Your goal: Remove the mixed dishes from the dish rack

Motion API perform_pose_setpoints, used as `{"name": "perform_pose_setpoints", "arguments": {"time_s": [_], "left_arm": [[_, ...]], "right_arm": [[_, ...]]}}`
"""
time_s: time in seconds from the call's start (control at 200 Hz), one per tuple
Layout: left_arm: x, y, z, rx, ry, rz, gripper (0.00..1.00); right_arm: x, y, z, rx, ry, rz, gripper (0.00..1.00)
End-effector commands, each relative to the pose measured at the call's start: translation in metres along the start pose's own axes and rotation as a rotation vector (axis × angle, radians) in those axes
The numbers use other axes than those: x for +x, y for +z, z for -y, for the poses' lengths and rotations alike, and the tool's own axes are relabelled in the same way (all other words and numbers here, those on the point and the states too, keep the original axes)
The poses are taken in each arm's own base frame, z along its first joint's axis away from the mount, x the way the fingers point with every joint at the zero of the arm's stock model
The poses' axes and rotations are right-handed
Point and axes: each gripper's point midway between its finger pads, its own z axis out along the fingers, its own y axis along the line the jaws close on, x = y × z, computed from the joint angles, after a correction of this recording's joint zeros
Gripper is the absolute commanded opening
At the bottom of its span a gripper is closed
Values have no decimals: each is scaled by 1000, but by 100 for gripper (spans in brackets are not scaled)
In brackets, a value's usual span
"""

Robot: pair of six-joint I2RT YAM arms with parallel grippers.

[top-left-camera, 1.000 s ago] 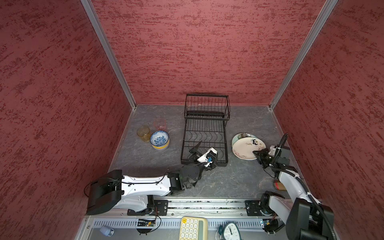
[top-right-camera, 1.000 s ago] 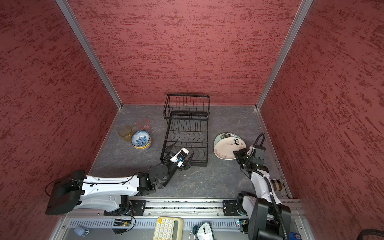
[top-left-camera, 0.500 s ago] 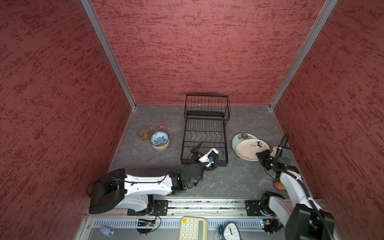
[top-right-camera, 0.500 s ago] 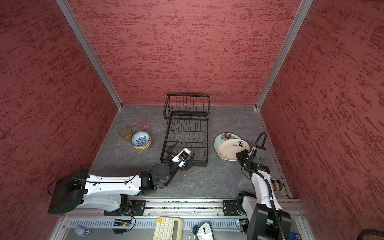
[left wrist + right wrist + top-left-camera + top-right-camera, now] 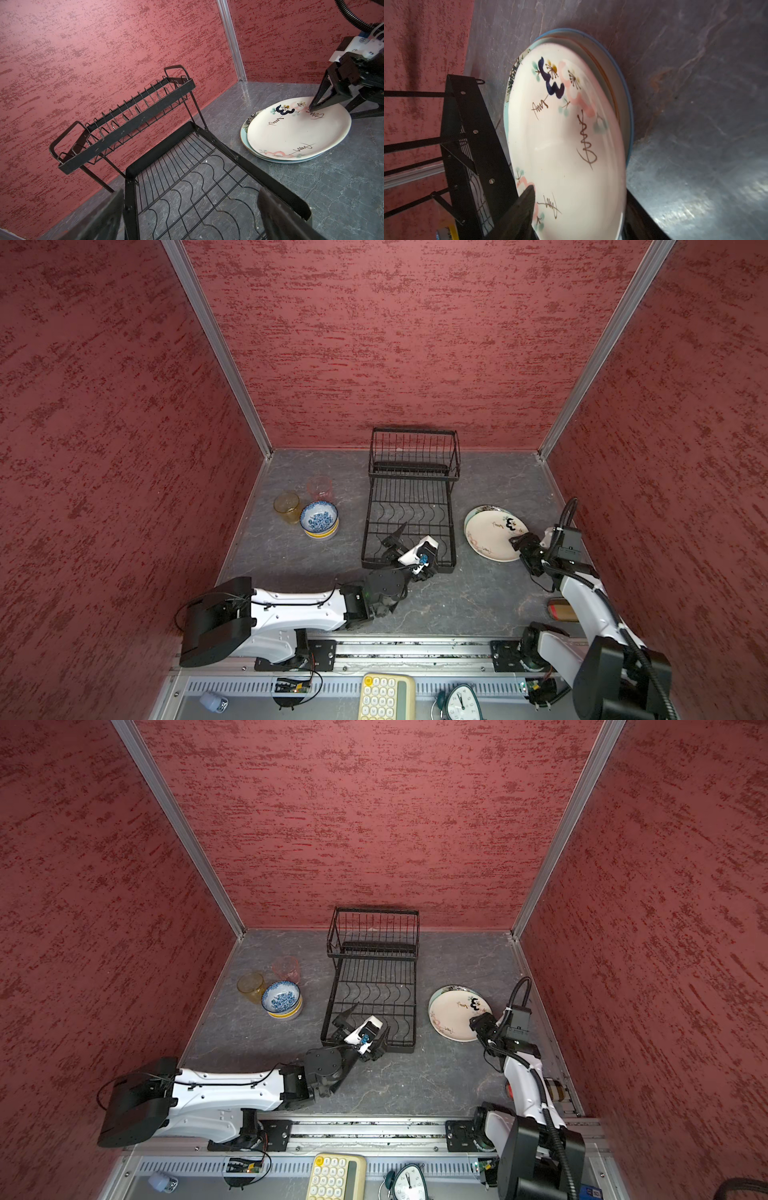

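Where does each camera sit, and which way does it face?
Top views: high above the base, looking down over the table; both arms show.
Left wrist: above the rack's near end, facing the back wall; left fingers show.
Right wrist: low by the cream plate, looking across it toward the rack; right fingers show.
Shared: both wrist views show rack and cream plate.

From high overhead, we are looking down in both top views, nearly identical, on the whole walled table (image 5: 478, 605). Our left wrist camera is facing the dish rack (image 5: 187, 166) and the cream plate (image 5: 297, 133) from nearby; our right wrist camera is hugging that same plate, rack edge alongside.
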Motion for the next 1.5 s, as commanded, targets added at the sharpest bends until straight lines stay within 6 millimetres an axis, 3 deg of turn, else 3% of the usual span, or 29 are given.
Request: {"name": "perform_pose_setpoints", "arguments": {"time_s": [0.0, 0.09, 0.205, 0.386, 0.606, 0.772, 0.842, 1.097, 1.298, 1.493], "left_arm": [[-9, 2, 1, 3, -18, 14, 100], [-8, 2, 1, 3, -15, 13, 99], [-7, 3, 1, 1, -14, 10, 100], [-5, 5, 1, -2, -14, 4, 100], [3, 10, -15, -35, -48, -27, 99], [14, 16, -54, -76, -145, -70, 100], [29, 17, -75, -108, -189, -119, 99], [58, 3, -152, -285, -348, -146, 100], [87, -2, -180, -372, -407, -189, 99], [121, 0, -207, -502, -389, -295, 99]], "right_arm": [[-17, -4, -12, 13, -64, 49, 75], [-18, -2, -6, 58, -77, 50, 88], [-19, -1, -5, 76, -88, 53, 97], [-22, 1, -5, 93, -111, 68, 99], [-35, -8, -32, 35, -212, 153, 99], [-51, -17, -59, -26, -260, 242, 99], [-53, -19, -76, -70, -298, 277, 99], [-57, -36, -118, -202, -477, 508, 99], [-52, -60, -126, -291, -616, 725, 99], [-52, -65, -118, -292, -657, 849, 99]]}}
